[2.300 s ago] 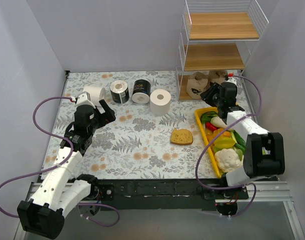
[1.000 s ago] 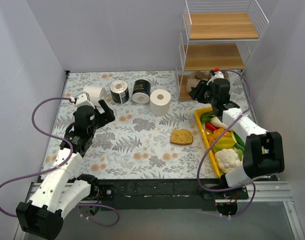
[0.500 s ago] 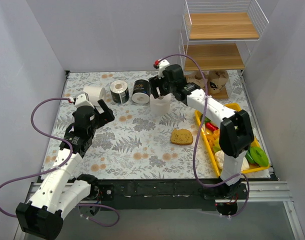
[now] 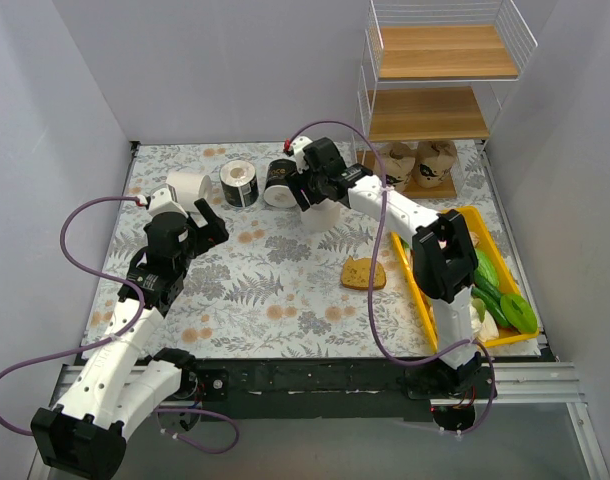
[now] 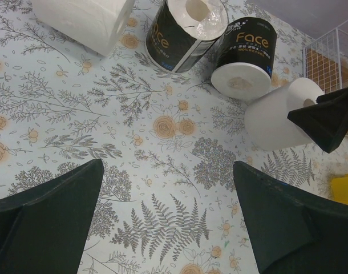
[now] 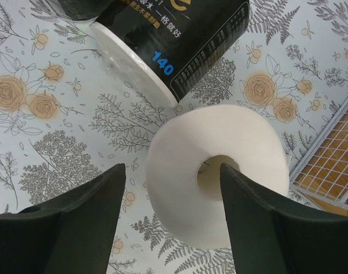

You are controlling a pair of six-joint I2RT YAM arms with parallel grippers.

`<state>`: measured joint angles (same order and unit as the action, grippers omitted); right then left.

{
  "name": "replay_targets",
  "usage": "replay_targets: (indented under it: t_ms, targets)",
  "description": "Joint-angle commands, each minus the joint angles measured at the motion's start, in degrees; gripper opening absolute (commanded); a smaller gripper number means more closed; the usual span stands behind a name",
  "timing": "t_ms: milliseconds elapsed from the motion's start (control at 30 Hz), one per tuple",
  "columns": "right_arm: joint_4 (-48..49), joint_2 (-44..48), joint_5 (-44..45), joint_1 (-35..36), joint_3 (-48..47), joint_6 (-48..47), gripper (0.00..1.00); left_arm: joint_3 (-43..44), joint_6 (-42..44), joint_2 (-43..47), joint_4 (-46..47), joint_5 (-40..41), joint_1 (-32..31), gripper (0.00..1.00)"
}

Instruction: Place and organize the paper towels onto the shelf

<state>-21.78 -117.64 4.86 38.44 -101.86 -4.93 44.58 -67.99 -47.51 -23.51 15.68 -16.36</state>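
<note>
The right claw (image 6: 171,171) gapes wide above 1 upright white roll (image 6: 248,142); the left claw (image 5: 168,165) spreads wide over the table (image 5: 162,228).

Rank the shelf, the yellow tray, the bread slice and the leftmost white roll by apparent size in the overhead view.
1. shelf
2. yellow tray
3. bread slice and leftmost white roll: about alike, so unranked.
</note>
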Motion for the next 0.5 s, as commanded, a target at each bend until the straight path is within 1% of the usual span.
replay_targets:
  t_ms: [0, 167, 267, 367, 400, 467]
  targets:
    - [0.78, -1.09, 2.69, 0.41, -1.85, -1.49, 0.73, -0.10, 0.31, 0.93, 0.22, -0.39, -0.34, 0.98]
    - [0.60, -3.03, 3.75, 0.50, -2.37, -1.49, 0.72, -0.02, 0.40, 0.75, 0.13, -0.39, -0.34, 0.98]
    - [0.95, -3.20, 3.84, 0.59, -1.94, -1.40, 0.67, -0.02, 0.40, 0.75, 0.13, -0.39, -0.43, 0.98]
    - [1.56, -2.85, 4.28, 0.68, -1.32, -2.10, 0.58, -0.10, 0.49, 0.75, 0.13, -0.39, -0.43, 0.98]
    - [2.26, -2.59, 4.19, 0.76, -0.45, -2.28, 0.53, -0.10, 0.49, 0.75, 0.13, -0.39, -0.43, 0.98]
    - [3.41, -1.63, 2.88, 0.76, 0.87, -3.94, 0.51, -0.10, 0.49, 0.75, 0.13, -0.39, -0.43, 0.98]
